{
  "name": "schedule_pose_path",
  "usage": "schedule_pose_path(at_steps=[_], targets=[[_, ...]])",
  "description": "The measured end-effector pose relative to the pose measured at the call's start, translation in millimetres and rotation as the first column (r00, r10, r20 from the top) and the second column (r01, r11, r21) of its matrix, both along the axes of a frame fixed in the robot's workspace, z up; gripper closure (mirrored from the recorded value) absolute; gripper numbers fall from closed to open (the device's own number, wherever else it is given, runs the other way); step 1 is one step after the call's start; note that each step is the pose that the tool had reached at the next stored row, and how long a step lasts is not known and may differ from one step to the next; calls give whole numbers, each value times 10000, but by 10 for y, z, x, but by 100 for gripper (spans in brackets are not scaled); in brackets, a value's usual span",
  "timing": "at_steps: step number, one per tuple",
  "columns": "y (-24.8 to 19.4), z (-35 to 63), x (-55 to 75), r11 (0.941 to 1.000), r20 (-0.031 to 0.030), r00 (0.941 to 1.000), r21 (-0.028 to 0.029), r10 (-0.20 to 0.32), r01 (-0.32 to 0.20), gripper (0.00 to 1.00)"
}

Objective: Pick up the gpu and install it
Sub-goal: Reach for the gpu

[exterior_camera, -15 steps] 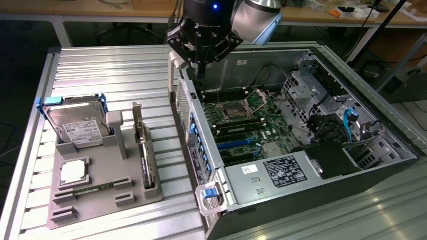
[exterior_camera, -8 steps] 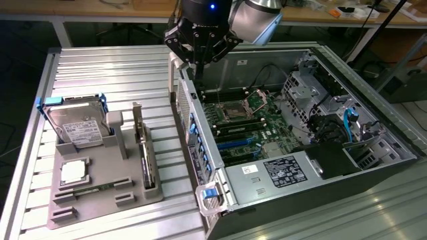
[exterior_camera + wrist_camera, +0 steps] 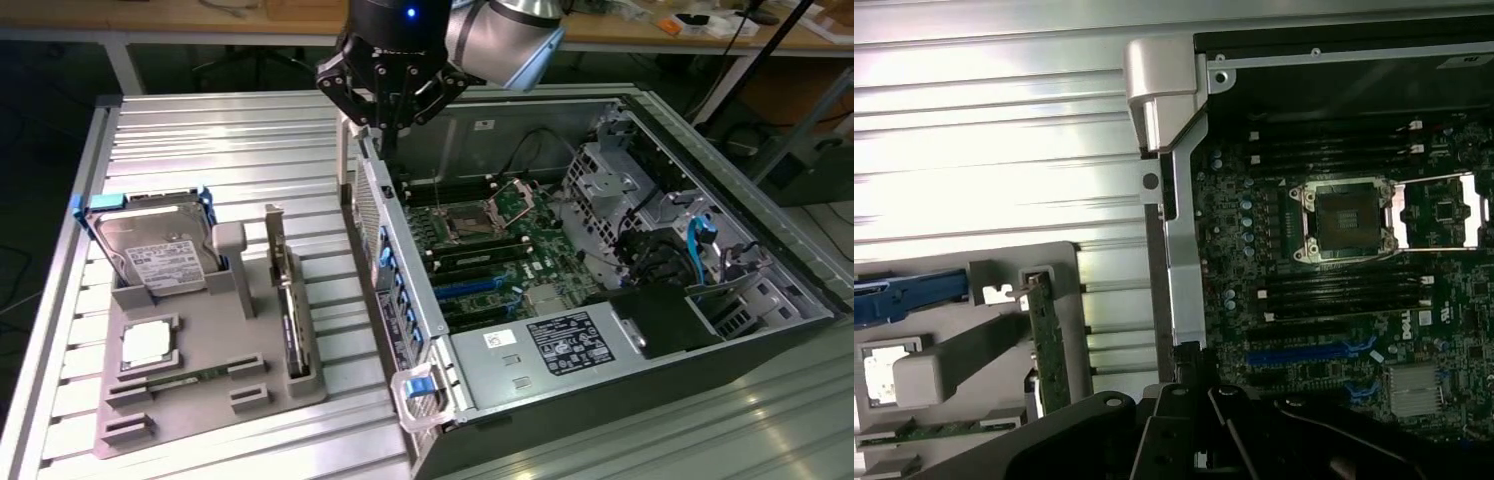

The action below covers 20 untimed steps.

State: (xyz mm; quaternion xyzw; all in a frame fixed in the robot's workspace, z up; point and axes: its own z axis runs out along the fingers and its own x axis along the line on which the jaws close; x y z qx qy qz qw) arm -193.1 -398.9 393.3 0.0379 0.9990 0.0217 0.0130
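Note:
The gpu (image 3: 284,290) is a thin card with a silver end bracket. It stands on edge in a slot of the grey holder (image 3: 200,400), toward the exterior view's left. In the wrist view the gpu (image 3: 1049,340) shows as a green board standing in that holder. My gripper (image 3: 388,112) hangs above the far corner of the open computer case (image 3: 400,310), well away from the gpu. Its fingers are shut with nothing between them. In the wrist view the dark gripper (image 3: 1194,425) sits over the case wall, between the holder and the motherboard (image 3: 1334,290).
A silver hard drive (image 3: 154,240) with a white label stands at the holder's far end. A processor (image 3: 147,342) and a memory stick (image 3: 174,378) lie lower in the holder. Inside the case are a motherboard (image 3: 494,240), cables and drive bays (image 3: 667,250). A ribbed metal table (image 3: 227,140) lies under everything.

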Motion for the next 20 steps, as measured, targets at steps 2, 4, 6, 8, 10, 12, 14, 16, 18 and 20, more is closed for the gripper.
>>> schedule_pose_path(at_steps=[2, 4, 6, 8, 10, 12, 14, 16, 18, 20], targets=[[0, 0, -29, 10000, 1, 10000, 0, 0, 0, 89], [0, 0, -40, 10000, 1, 10000, 0, 0, 0, 89], [0, 0, -43, 10000, 0, 10000, 0, 1, -1, 89], [0, 0, -46, 10000, 0, 10000, 0, 0, 0, 89], [0, 0, -49, 10000, 1, 10000, 0, 0, 0, 89], [0, 0, -54, 10000, 1, 10000, 0, 0, 0, 89], [-1, 0, -77, 10000, 0, 10000, 0, -1, 1, 89], [0, 0, -121, 10000, 0, 10000, 0, -1, 1, 89], [0, 0, -138, 10000, 1, 10000, 0, 0, 0, 89], [0, 0, -156, 10000, 0, 10000, 0, 0, 0, 89]])
